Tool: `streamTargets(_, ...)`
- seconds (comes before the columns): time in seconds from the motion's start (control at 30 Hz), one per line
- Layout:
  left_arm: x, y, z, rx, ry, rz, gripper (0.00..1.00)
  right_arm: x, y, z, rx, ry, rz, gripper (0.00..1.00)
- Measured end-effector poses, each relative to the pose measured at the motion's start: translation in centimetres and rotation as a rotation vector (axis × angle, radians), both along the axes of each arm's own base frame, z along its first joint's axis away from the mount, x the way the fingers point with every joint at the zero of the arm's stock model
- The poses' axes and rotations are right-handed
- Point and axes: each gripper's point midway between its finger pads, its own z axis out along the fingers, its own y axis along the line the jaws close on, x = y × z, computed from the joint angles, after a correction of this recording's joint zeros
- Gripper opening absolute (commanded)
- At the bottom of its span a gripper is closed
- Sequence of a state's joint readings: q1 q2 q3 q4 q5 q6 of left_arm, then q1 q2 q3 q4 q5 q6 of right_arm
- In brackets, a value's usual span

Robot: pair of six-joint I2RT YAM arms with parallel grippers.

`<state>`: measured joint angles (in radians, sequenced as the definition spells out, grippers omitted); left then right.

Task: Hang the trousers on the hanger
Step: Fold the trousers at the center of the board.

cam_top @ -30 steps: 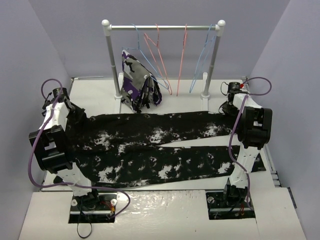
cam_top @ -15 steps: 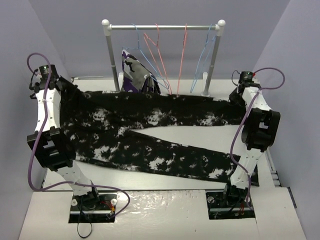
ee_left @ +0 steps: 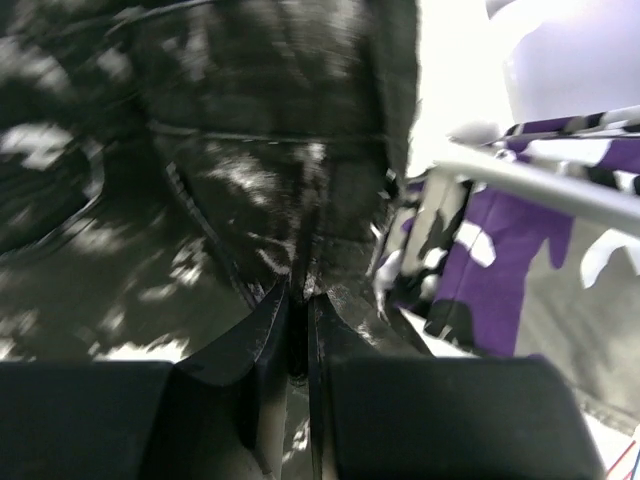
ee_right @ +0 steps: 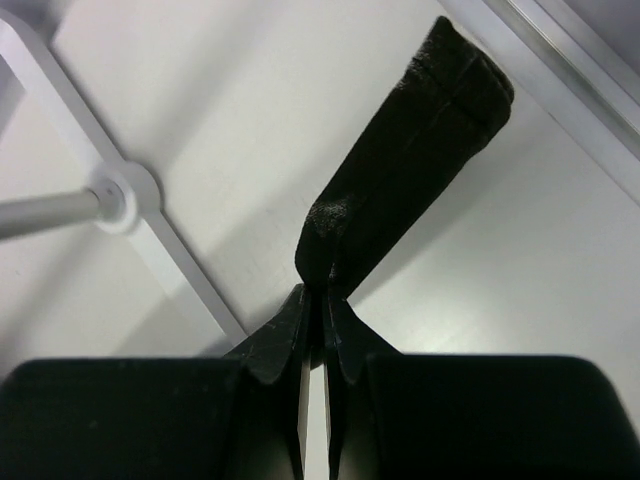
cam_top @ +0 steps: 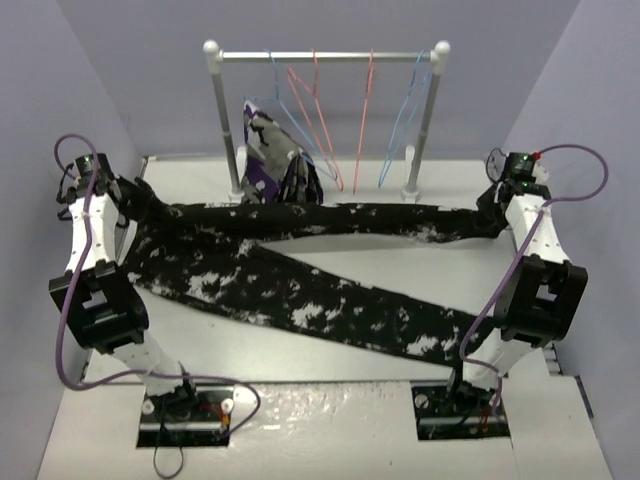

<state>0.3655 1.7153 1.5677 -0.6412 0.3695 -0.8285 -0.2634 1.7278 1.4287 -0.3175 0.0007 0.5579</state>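
Observation:
The black, white-splotched trousers [cam_top: 300, 290] are held between both arms. Their upper leg is stretched in a taut band across the table in front of the rack. The lower leg trails diagonally to the near right. My left gripper [cam_top: 137, 198] is shut on the trousers' waist end at the far left; in the left wrist view its tips [ee_left: 300, 292] pinch the splotched fabric [ee_left: 250, 150]. My right gripper [cam_top: 491, 213] is shut on the upper leg's cuff, which shows as a folded black strip [ee_right: 420, 140] rising from the tips [ee_right: 322, 292]. A light-blue hanger [cam_top: 404, 120] hangs on the rail's right end.
The white rack [cam_top: 325, 56] stands at the back with pink-red hangers [cam_top: 365, 110] and another light-blue one [cam_top: 276, 85]. A purple, white and black garment [cam_top: 275, 165] hangs at its left post, close to my left gripper [ee_left: 500, 250]. The rack foot [ee_right: 125, 195] lies beside my right gripper.
Both grippers have moved apart, towards the back and off the table with the trousers. The upper leg has gone from lying flat to taut, and the lower leg has swung diagonal.

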Motion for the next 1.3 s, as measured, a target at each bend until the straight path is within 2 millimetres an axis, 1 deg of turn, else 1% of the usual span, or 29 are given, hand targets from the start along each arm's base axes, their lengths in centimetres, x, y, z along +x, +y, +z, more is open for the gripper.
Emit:
streamTargets(0.07, -1.3, 0.5, 0.4, -0.010, -0.003, 0.015, 0.00, -2.4, 0.4, 0.3, 0.000, 0.005, -0.009, 0.00)
streamTargets(0.13, -2.4, 0.9, 1.7, -0.013, -0.035, 0.026, 0.00, -4.5, 0.9, 1.1, -0.006, -0.015, -0.018, 0.00)
streamTargets(0.23, -4.2, 1.4, 3.9, 0.000, -0.101, 0.050, 0.00, -7.4, 1.5, 2.9, -0.021, -0.066, -0.037, 0.00)
streamTargets(0.33, -6.5, 1.6, 4.9, 0.024, -0.137, 0.085, 0.00, -9.9, 1.9, 4.8, -0.039, -0.133, -0.064, 0.00)
streamTargets(0.4, -8.0, 1.5, 4.6, 0.044, -0.131, 0.114, 0.00, -11.8, 2.7, 5.2, -0.044, -0.163, -0.071, 0.00)
streamTargets(0.43, -8.8, 1.5, 4.1, 0.054, -0.125, 0.132, 0.00, -12.7, 3.2, 5.2, -0.043, -0.164, -0.073, 0.00)
streamTargets(0.53, -11.8, 0.9, 1.4, 0.071, -0.058, 0.185, 0.01, -15.1, 5.5, 4.2, -0.026, -0.140, -0.037, 0.00)
streamTargets(0.57, -12.8, 0.6, 0.3, 0.077, -0.027, 0.196, 0.03, -15.8, 6.3, 3.8, -0.020, -0.128, -0.020, 0.05)
streamTargets(0.6, -13.6, 0.3, -0.8, 0.081, 0.000, 0.204, 0.06, -16.5, 7.1, 3.4, -0.013, -0.115, -0.005, 0.14)
streamTargets(0.67, -15.1, -0.3, -2.8, 0.087, 0.054, 0.212, 0.14, -17.9, 8.1, 2.7, -0.003, -0.094, 0.014, 0.17)
streamTargets(0.7, -16.0, -0.7, -3.8, 0.090, 0.083, 0.214, 0.17, -18.6, 8.5, 2.4, 0.001, -0.086, 0.019, 0.20)
streamTargets(0.73, -16.8, -1.0, -4.6, 0.098, 0.108, 0.212, 0.19, -19.3, 8.7, 2.5, 0.005, -0.088, 0.023, 0.24)
streamTargets(0.77, -17.6, -1.2, -5.3, 0.108, 0.131, 0.209, 0.24, -20.0, 9.0, 2.6, 0.009, -0.095, 0.026, 0.26)
streamTargets(0.8, -18.5, -1.4, -5.7, 0.125, 0.154, 0.207, 0.24, -20.6, 9.2, 2.9, 0.011, -0.108, 0.028, 0.28)
streamTargets(0.83, -19.4, -1.6, -6.0, 0.148, 0.167, 0.198, 0.42, -21.3, 9.3, 3.5, 0.013, -0.133, 0.026, 0.37)
streamTargets(0.87, -20.1, -1.9, -6.0, 0.165, 0.175, 0.191, 0.55, -22.0, 9.4, 4.1, 0.013, -0.157, 0.026, 0.43)
streamTargets(0.93, -21.4, -1.9, -5.7, 0.221, 0.182, 0.181, 0.74, -23.3, 9.4, 5.2, 0.007, -0.205, 0.028, 0.50)
streamTargets(0.97, -21.9, -1.7, -5.4, 0.253, 0.180, 0.178, 0.80, -24.0, 9.5, 5.8, 0.005, -0.226, 0.028, 0.53)
streamTargets(1.0, -22.3, -1.5, -5.1, 0.285, 0.181, 0.177, 0.82, -24.6, 9.5, 6.3, 0.000, -0.244, 0.032, 0.54)
streamTargets(1.03, -22.8, -1.1, -4.9, 0.315, 0.186, 0.181, 0.85, -25.1, 9.5, 6.7, -0.008, -0.254, 0.038, 0.55)
streamTargets(1.1, -23.4, -0.4, -4.5, 0.367, 0.202, 0.189, 0.86, -25.4, 9.4, 6.9, -0.025, -0.254, 0.057, 0.54)
streamTargets(1.17, -23.5, 0.2, -3.9, 0.415, 0.213, 0.182, 0.85, -25.3, 9.7, 6.5, -0.039, -0.222, 0.097, 0.54)
streamTargets(1.23, -22.5, 0.3, -2.7, 0.451, 0.195, 0.135, 0.83, -24.5, 10.3, 5.4, -0.040, -0.151, 0.159, 0.52)
streamTargets(1.3, -20.9, -0.4, -1.5, 0.473, 0.153, 0.055, 0.82, -23.5, 10.7, 3.7, -0.042, -0.057, 0.213, 0.50)
